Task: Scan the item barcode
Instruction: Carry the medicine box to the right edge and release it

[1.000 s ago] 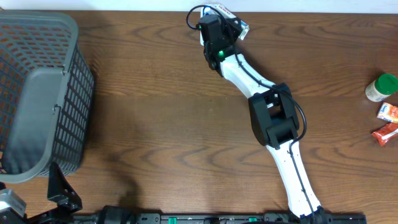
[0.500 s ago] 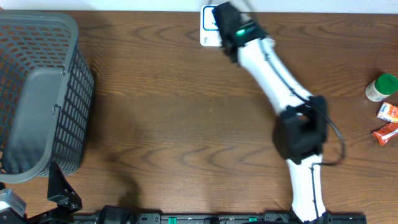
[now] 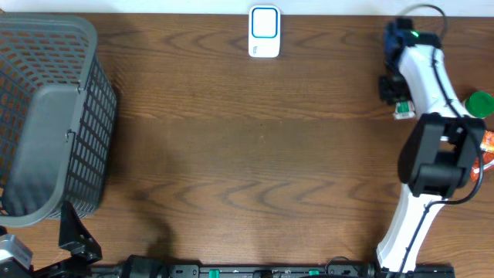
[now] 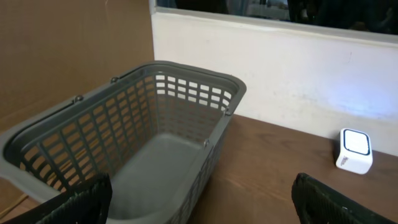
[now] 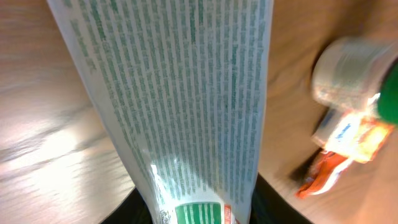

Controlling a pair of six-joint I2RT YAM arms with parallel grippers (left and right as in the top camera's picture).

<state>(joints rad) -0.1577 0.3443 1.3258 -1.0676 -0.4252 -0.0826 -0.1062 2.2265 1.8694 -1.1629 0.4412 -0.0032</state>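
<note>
The item, a white packet (image 5: 186, 93) with green print, fills the right wrist view, and my right gripper (image 5: 200, 211) is shut on its lower end. Seen from overhead, that gripper (image 3: 395, 91) is at the table's right side, the packet's end (image 3: 404, 113) poking out below it. The white scanner (image 3: 264, 32) with a blue-rimmed window stands at the back centre, well left of the packet. No barcode shows on the packet's visible face. At the near left, my left gripper (image 4: 199, 202) is open and holds nothing, its view taking in the scanner (image 4: 354, 150) far off to the right.
A grey mesh basket (image 3: 46, 116) fills the table's left end, right in front of the left gripper (image 4: 143, 143). A green-capped bottle (image 3: 478, 103) and orange snack packets (image 5: 348, 138) lie at the right edge beside the held packet.
My right arm has swung from the scanner at the back centre over to the table's right side, carrying the packet. The left arm has not moved.
</note>
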